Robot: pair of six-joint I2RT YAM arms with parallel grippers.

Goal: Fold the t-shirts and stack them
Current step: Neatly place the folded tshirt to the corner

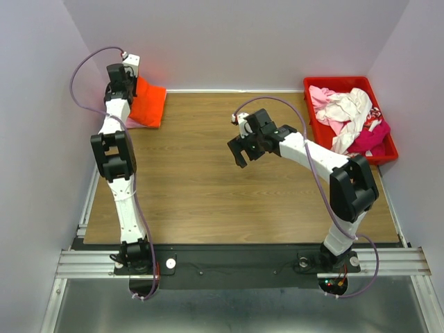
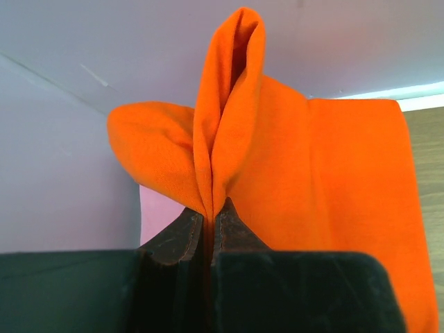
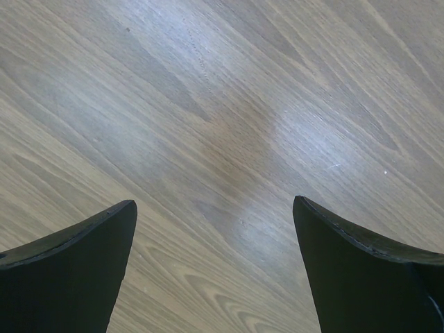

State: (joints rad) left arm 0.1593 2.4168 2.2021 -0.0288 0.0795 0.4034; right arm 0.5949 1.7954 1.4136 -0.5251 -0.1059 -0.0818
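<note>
orange shirt point(image 1: 148, 101) pinched in the left end effector point(image 2: 211, 205) at upper left, apparently being stacked; right end effector point(image 3: 214, 201) spread, empty; release likely next.

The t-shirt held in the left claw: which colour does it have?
The t-shirt is bright orange, plain, with no pattern. The left wrist view shows it best.

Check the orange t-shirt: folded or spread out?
Folded: the orange t-shirt is a compact rectangle far left on the table, the left gripper pinching a ridge.

Left gripper point(image 2: 210, 218) clamped on upright fold of orange t-shirt point(image 2: 333, 180)
</note>
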